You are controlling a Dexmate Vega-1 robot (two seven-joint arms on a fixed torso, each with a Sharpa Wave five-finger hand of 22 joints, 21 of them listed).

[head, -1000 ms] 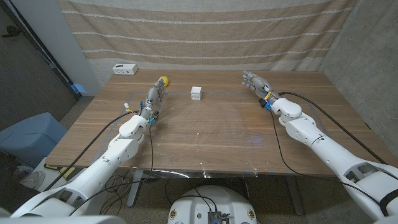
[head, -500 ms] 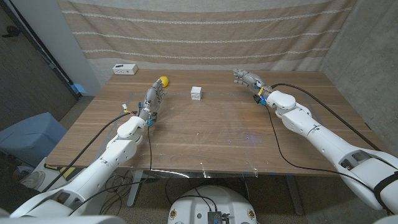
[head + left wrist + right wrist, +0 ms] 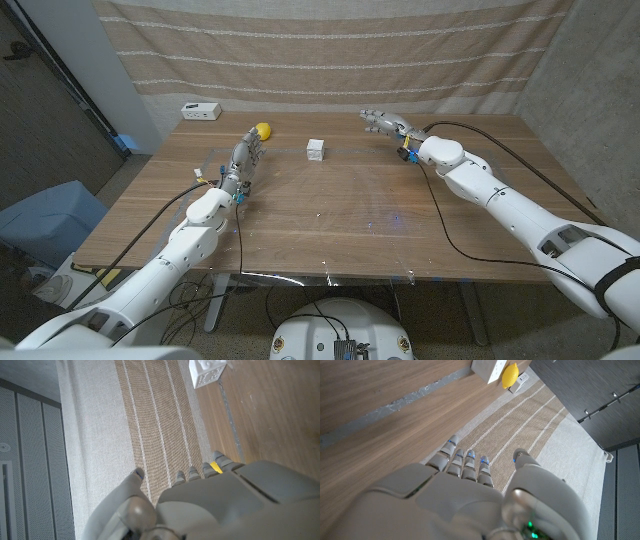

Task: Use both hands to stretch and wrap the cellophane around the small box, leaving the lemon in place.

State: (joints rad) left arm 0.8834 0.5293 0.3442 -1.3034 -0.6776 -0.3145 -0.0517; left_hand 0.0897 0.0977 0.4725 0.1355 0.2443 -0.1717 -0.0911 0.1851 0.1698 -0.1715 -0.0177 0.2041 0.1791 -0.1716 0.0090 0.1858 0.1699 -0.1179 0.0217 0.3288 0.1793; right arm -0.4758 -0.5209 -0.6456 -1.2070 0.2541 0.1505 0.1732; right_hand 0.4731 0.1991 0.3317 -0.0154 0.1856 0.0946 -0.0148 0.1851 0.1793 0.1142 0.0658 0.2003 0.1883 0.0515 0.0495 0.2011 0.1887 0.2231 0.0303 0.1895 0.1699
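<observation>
Your left hand (image 3: 245,157) sits at the far left of the table (image 3: 330,215), fingers stretched out toward the lemon (image 3: 263,130) and holding nothing. Its fingertips reach up close beside the lemon; whether they touch it cannot be told from the head view. In the left wrist view the same hand (image 3: 200,500) shows its fingers extended, with a sliver of yellow (image 3: 215,466) just past the fingertips and the box (image 3: 206,372) further off.

Your right hand (image 3: 386,124) is just right of the table's middle, a short way from the box (image 3: 316,150), with fingers spread and nothing in them. The right wrist view shows this hand (image 3: 465,490) over the wood with the fingers apart, and beyond it the box (image 3: 490,368), the lemon (image 3: 509,374) and a white outlet block (image 3: 522,380).

The box stands on the table between your two hands, with the lemon just behind and to its left. Its faces carry raised markings too small to read.

The cellophane (image 3: 330,225) lies flat over the near half of the table, showing only as faint glints and a near edge; neither hand touches it.

The white block (image 3: 201,111) rests at the far left corner; its marks are unreadable.
</observation>
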